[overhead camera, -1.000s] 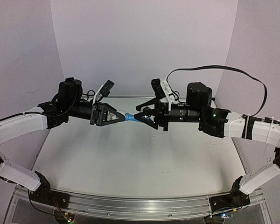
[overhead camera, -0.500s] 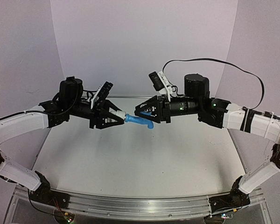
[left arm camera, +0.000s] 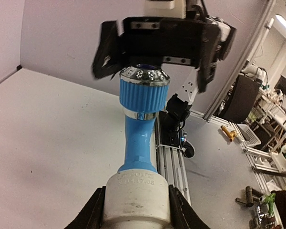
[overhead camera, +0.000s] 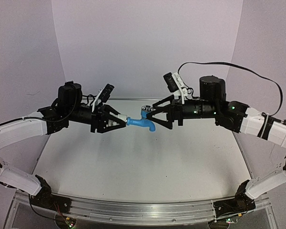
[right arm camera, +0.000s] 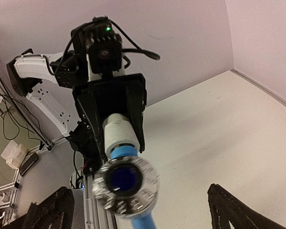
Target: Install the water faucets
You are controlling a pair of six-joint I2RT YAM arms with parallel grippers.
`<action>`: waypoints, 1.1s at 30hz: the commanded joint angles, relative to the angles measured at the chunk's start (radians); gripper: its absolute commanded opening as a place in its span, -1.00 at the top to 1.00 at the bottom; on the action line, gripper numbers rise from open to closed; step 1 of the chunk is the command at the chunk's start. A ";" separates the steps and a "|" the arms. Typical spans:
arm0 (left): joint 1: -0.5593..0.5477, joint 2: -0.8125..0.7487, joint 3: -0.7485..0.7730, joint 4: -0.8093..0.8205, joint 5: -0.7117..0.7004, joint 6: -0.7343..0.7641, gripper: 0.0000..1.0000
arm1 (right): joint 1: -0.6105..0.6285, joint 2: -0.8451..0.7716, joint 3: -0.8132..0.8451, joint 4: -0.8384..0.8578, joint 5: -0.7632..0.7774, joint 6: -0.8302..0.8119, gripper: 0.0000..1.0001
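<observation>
A light-blue water faucet (overhead camera: 139, 122) hangs in the air above the table, its threaded end seated in a white cylindrical fitting (overhead camera: 120, 121). My left gripper (overhead camera: 117, 121) is shut on that fitting; in the left wrist view both fingers press the fitting (left arm camera: 137, 198) with the faucet (left arm camera: 139, 129) sticking out ahead. The silvery knob (right arm camera: 126, 186) faces the right wrist camera, blurred. My right gripper (overhead camera: 151, 119) stands open, its fingers spread on either side of the knob end without touching it. The spout points down.
The white table (overhead camera: 143, 167) lies well below both grippers. An aluminium rail (overhead camera: 133, 210) runs along its near edge, and purple walls close in the back and sides. A bench with tools (left arm camera: 257, 143) stands beyond the table.
My right gripper has opened and let go of the faucet, after rolling about its axis, and its arm has drawn back to the right. The left gripper keeps its hold on the fitting.
</observation>
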 commanded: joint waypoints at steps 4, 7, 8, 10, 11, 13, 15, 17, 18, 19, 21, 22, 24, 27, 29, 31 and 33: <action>0.001 0.040 -0.083 0.102 -0.216 -0.366 1.00 | -0.005 -0.163 -0.061 0.007 0.088 -0.028 -0.96; 0.011 0.104 -0.097 0.128 -0.294 -0.500 1.00 | -0.004 -0.196 -0.107 0.007 0.137 -0.030 -0.96; 0.015 0.128 -0.100 0.142 -0.307 -0.543 1.00 | -0.003 -0.206 -0.122 0.007 0.151 -0.027 -0.96; 0.035 0.200 -0.095 0.171 -0.323 -0.653 1.00 | -0.004 -0.218 -0.143 0.007 0.172 -0.012 -0.96; 0.052 0.242 -0.087 0.180 -0.317 -0.710 1.00 | -0.004 -0.223 -0.151 0.007 0.177 -0.005 -0.96; 0.078 0.356 -0.052 0.194 -0.270 -0.826 1.00 | -0.004 -0.234 -0.162 0.007 0.177 0.007 -0.96; 0.088 0.468 -0.012 0.256 -0.178 -0.907 1.00 | -0.004 -0.249 -0.173 0.007 0.175 0.020 -0.96; 0.088 0.551 0.009 0.381 -0.098 -0.977 1.00 | -0.004 -0.267 -0.187 0.007 0.177 0.029 -0.96; 0.088 0.589 0.011 0.443 -0.076 -1.023 1.00 | -0.004 -0.279 -0.193 0.007 0.181 0.032 -0.96; 0.088 0.621 0.017 0.506 -0.054 -1.051 1.00 | -0.004 -0.291 -0.202 0.007 0.186 0.035 -0.96; 0.088 0.691 0.054 0.545 -0.023 -1.076 0.99 | -0.003 -0.316 -0.216 0.007 0.203 0.041 -0.96; 0.088 0.715 0.069 0.554 -0.008 -1.075 1.00 | -0.004 -0.330 -0.223 0.007 0.210 0.043 -0.96; 0.088 0.764 0.096 0.567 0.005 -1.071 0.99 | -0.003 -0.349 -0.235 0.007 0.219 0.049 -0.96; 0.088 0.844 0.144 0.571 0.024 -1.067 0.95 | -0.003 -0.366 -0.246 0.003 0.232 0.055 -0.96; 0.088 0.887 0.172 0.577 0.036 -1.071 0.95 | -0.004 -0.368 -0.247 -0.018 0.235 0.058 -0.96; 0.092 0.916 0.184 0.579 0.030 -1.075 0.92 | -0.004 -0.367 -0.245 -0.021 0.235 0.063 -0.96; 0.097 0.941 0.186 0.580 0.024 -1.086 0.82 | -0.005 -0.365 -0.244 -0.021 0.234 0.067 -0.96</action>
